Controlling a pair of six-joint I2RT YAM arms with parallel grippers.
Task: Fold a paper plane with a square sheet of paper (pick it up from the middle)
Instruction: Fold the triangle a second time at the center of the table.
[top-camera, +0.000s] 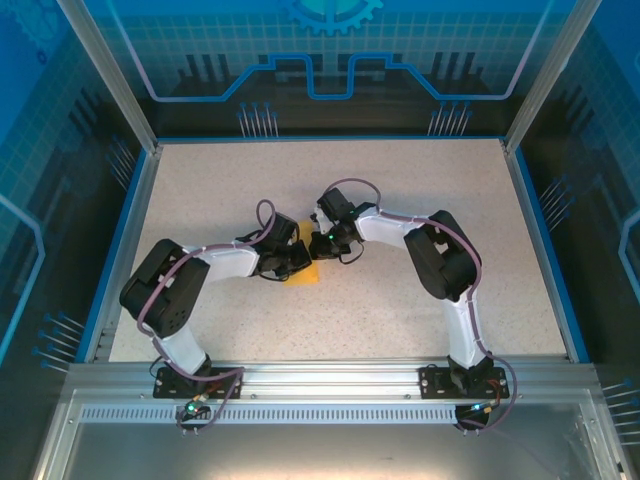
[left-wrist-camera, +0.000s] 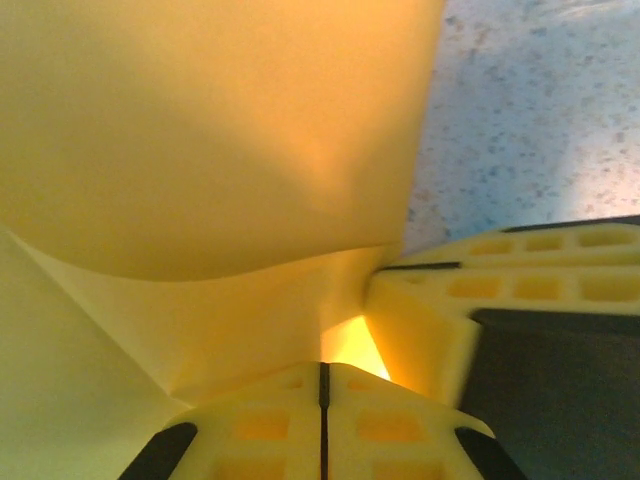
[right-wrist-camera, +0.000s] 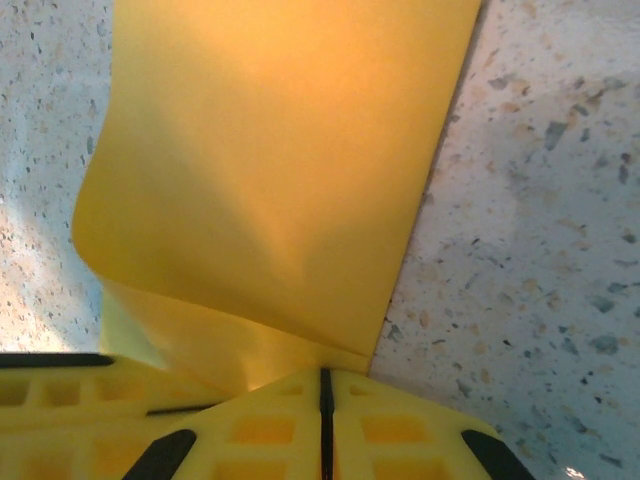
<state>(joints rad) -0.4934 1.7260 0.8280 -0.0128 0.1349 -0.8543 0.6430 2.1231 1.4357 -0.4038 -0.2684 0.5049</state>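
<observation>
1. Orange-yellow paper (right-wrist-camera: 270, 180) is pinched by the left gripper (left-wrist-camera: 322, 372) and right gripper (right-wrist-camera: 322, 374), both closed tight on it.
2. It is held curled over at the middle of the table (top-camera: 420, 190), well away from every edge.
3. A tear or skewed crease could be caused by uneven pulling between the two close-set grips.

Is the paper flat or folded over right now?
Folded over, loosely: the paper curls back over a lower layer in a rounded bend, not a pressed crease, at the shut right tool.
</observation>
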